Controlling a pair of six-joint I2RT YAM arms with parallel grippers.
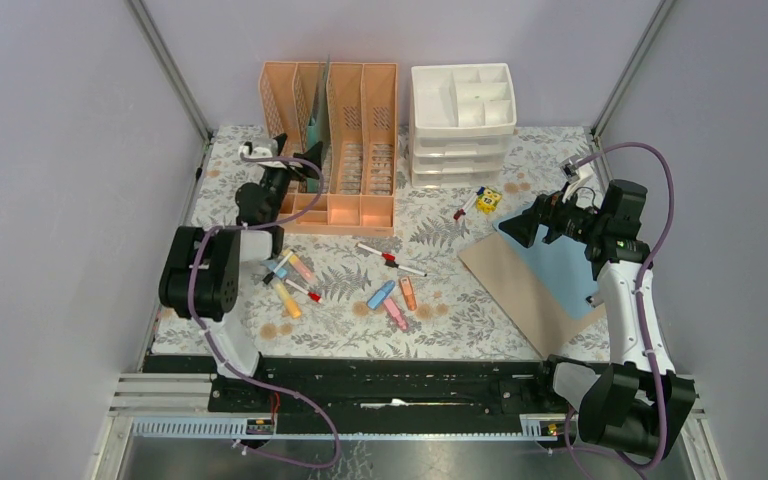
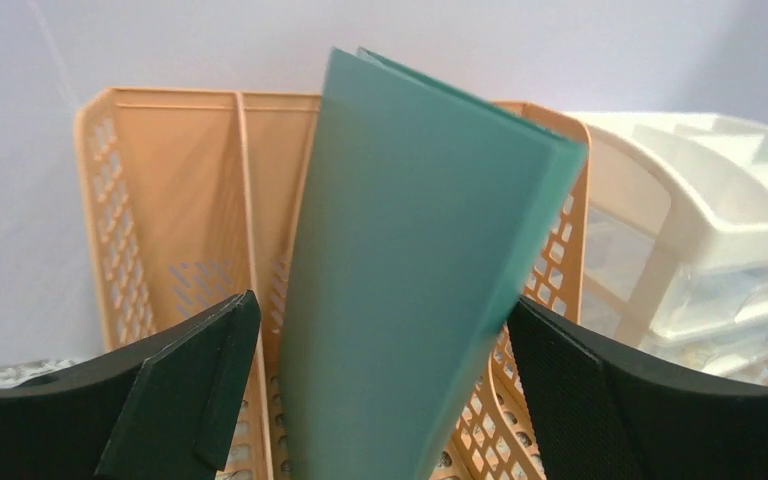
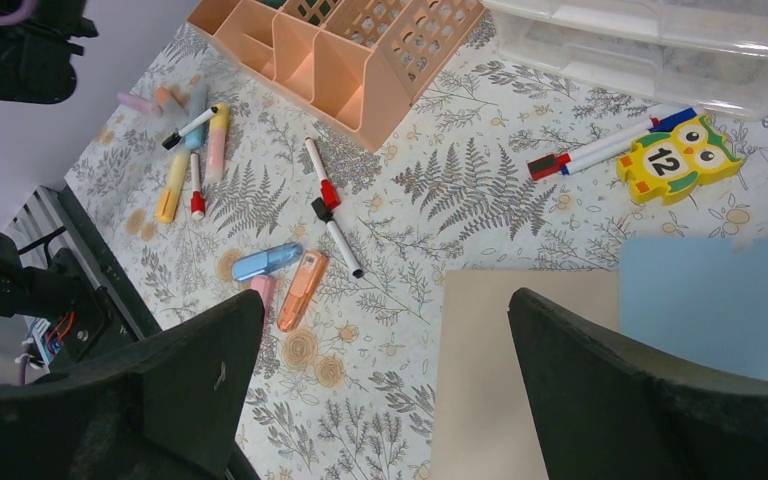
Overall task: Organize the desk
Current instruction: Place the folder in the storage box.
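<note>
The desk is covered in pale fern-print cloth. A green folder stands upright in a slot of the peach file rack. My left gripper is open, with one jaw on each side of the folder; its right edge is blurred near the right jaw. In the top view the left gripper is at the rack's left front. My right gripper is open and empty, hovering over the back end of a blue folder that lies beside a beige folder.
A white drawer unit stands right of the rack. A yellow owl-shaped piece and a marker lie before it. One red-capped and one black-capped marker and blue and orange highlighters lie mid-desk. Several more pens lie near the left arm.
</note>
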